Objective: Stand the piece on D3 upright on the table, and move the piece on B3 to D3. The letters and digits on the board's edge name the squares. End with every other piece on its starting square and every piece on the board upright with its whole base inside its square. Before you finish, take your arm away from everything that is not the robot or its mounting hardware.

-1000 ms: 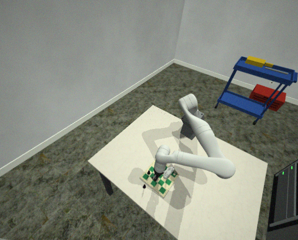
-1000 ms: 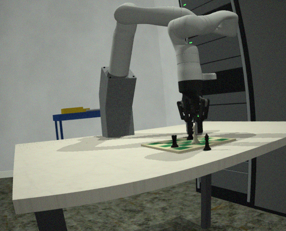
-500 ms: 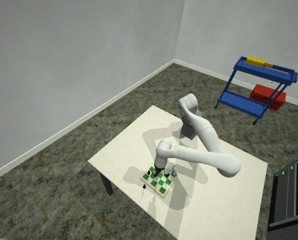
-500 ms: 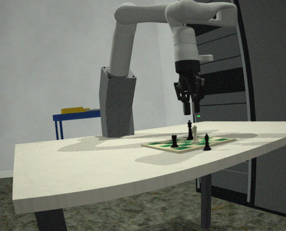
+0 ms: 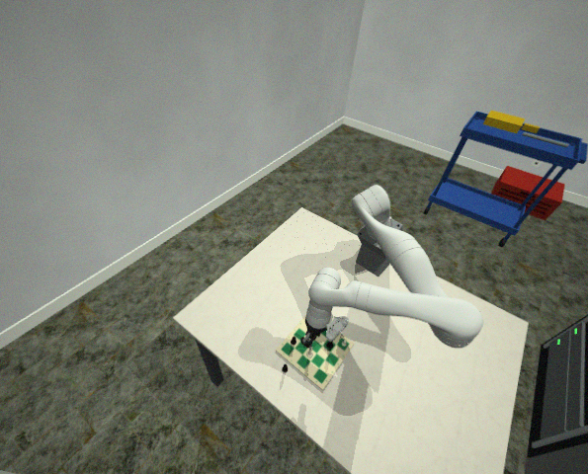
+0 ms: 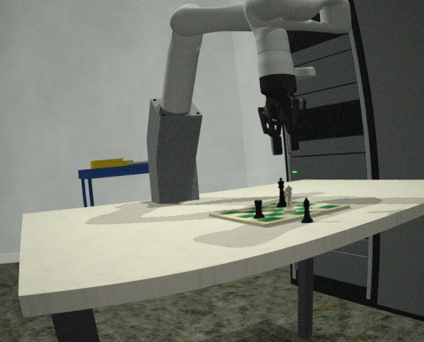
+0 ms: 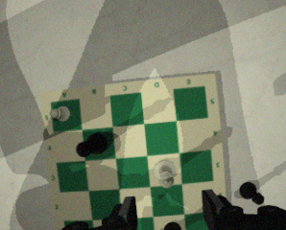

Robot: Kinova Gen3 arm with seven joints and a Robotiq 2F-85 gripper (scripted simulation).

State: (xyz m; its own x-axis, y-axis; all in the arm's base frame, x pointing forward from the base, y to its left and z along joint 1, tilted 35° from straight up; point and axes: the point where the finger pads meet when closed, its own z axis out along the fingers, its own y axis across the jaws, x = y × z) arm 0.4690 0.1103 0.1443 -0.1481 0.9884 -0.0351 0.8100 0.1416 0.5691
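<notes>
Board (image 5: 298,368) (image 6: 237,221) (image 7: 207,79) is sitting flat on the table (image 5: 437,398) (image 6: 112,257) (image 7: 258,48), and that's the one to look at, but containers first: the blue cart (image 5: 518,147) (image 6: 116,172) off by the wall has a yellow box (image 5: 503,120) (image 6: 107,163), a smaller yellow block (image 5: 531,127) and a thin grey rod (image 5: 545,139) in its top tray, with a red box (image 5: 526,178) on the floor behind it. Back on the board, the white king (image 5: 309,352) (image 6: 288,200) (image 7: 166,172) is upright on D3, looking fully inside the square, and B3 is bare. The black bishop (image 5: 284,368) (image 6: 306,211) (image 7: 249,190) stands upright on the table, just beside the board on the E side. The gripper (image 5: 309,341) (image 6: 285,147) (image 7: 169,206) is roughly half open with nothing in its fingers, pointing down and well above the pieces. As for stuff in the way, the black king (image 5: 329,345) (image 6: 281,193) (image 7: 97,142) is tall and stands on B4, a small white piece (image 5: 343,342) (image 7: 61,113) is over on A5, and the black rook (image 5: 294,341) (image 6: 259,209) (image 7: 172,226) is upright near the low-numbered edge; it's cut off in the wrist view so I can't tell its exact square. Edge-wise, the bishop is between the board and the table's edge, pretty near that edge, while there's way more tabletop on the E5 side of the board, and open air around the fingers.
</notes>
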